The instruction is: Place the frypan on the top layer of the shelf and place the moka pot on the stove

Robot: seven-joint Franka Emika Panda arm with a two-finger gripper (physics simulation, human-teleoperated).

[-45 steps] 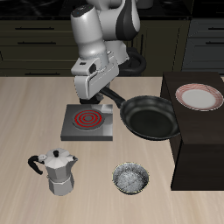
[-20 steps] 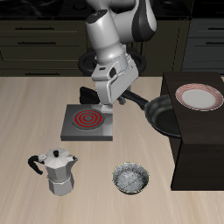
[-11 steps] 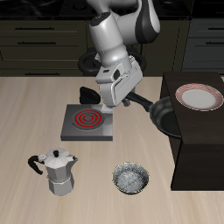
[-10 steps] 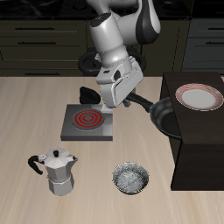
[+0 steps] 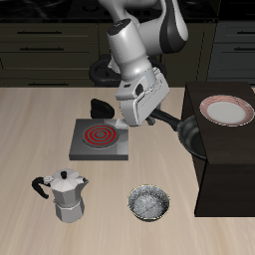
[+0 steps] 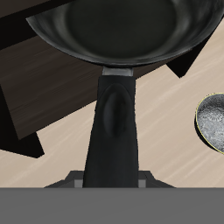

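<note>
While our gripper [image 5: 149, 112] stays out of clear sight, jaws clamped on its long straight handle, we see the round black frypan [image 6: 122, 31] gleaming above the shelf [image 5: 227, 164] edge.

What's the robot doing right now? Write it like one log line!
gripper: shut on frypan handle | frypan: lifted, at shelf edge, not set down | moka pot: on table, untouched | stove: bare

Light is even and fairly bright over the pale tabletop [image 5: 40, 129], as if from overhead. No shadows show under the stove [image 5: 101, 140] or the moka pot [image 5: 64, 194]. The background stays dim. Both renders are coarse and slightly soft. In the wrist view the frypan [image 6: 122, 31] shows a faint sheen.
</note>
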